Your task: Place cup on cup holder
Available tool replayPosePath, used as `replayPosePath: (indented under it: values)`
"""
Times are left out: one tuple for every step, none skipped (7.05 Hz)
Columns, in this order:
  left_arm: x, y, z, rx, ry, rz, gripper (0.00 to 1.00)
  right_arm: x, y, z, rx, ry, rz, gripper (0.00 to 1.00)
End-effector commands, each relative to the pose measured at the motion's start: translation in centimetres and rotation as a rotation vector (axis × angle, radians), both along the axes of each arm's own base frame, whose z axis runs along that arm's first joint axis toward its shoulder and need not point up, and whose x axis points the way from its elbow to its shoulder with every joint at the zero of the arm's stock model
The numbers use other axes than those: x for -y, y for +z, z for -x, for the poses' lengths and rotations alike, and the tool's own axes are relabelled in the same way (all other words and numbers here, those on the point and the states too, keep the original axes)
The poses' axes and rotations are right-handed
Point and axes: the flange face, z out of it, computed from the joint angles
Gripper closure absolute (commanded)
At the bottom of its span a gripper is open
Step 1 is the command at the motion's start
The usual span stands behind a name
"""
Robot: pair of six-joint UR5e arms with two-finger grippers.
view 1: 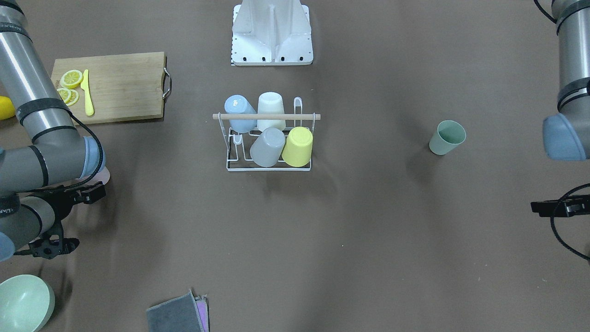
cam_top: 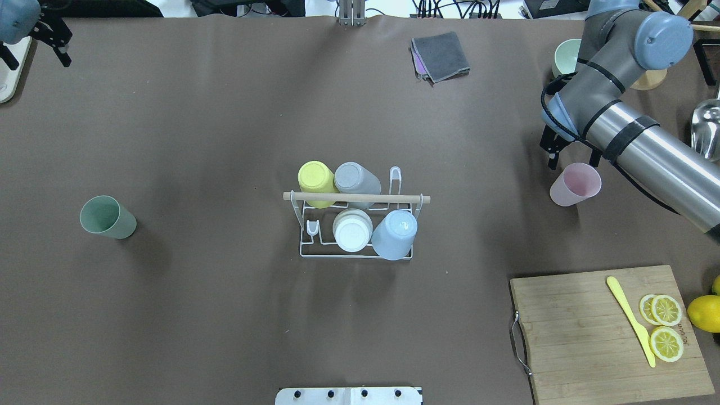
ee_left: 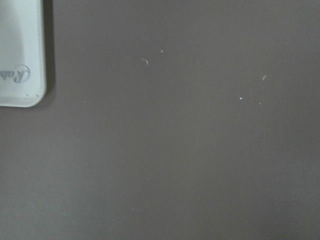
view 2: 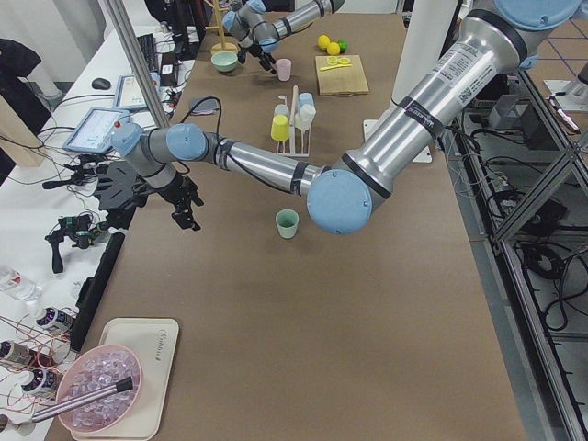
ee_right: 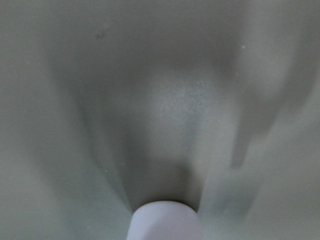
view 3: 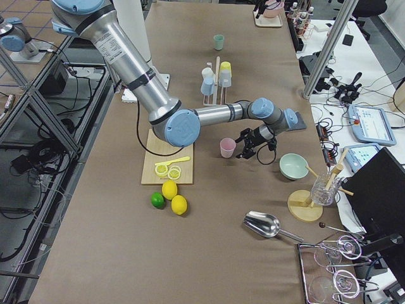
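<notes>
Grey cloth point(view 1: 175, 316) lay nearest on the brown counter point(view 1: 368, 240). Four cups point(cam_top: 352, 229) sat on the holder point(cam_top: 360, 197); green cup point(cam_top: 107, 217) and pink cup point(cam_top: 575, 184) stood loose. Left pincer point(view 2: 186, 223) and right pincer point(cam_top: 572, 160) gaped empty.

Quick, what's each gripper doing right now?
Left gripper: open, holding nothing.
Right gripper: open, holding nothing; its jaws are apart just in front of the pink cup, not gripping it.
</notes>
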Motion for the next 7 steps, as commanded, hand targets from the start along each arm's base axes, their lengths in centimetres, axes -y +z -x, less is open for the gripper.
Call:
replayPosePath:
  values:
    - [-1.2,-1.4,-5.2,-0.016,0.062,0.064,0.03,-0.4,0.1,1.4,-0.002,-0.007,0.044,0.06]
    - [-2.2,-0.8,-7.3,-0.005,0.098,0.097,0.03,-0.8,0.2,1.8,-0.009,-0.014,0.058,0.06]
    - [-3.7,0.0,-10.1,0.012,0.143,0.137,0.03,-0.9,0.2,1.8,-0.012,-0.017,0.061,0.06]
    - [-5.0,1.7,-11.8,0.026,0.171,0.163,0.03,-1.0,0.5,1.8,-0.01,-0.032,0.052,0.06]
    - [-6.7,2.9,-14.0,0.042,0.208,0.194,0.03,-1.1,0.6,1.7,0.004,-0.056,0.043,0.06]
    - [-7.9,3.3,-16.1,0.059,0.244,0.215,0.03,-1.3,0.7,1.6,0.014,-0.075,0.048,0.06]
    - [-8.9,3.5,-16.6,0.075,0.262,0.249,0.03,-1.5,0.8,1.7,0.012,-0.077,0.054,0.07]
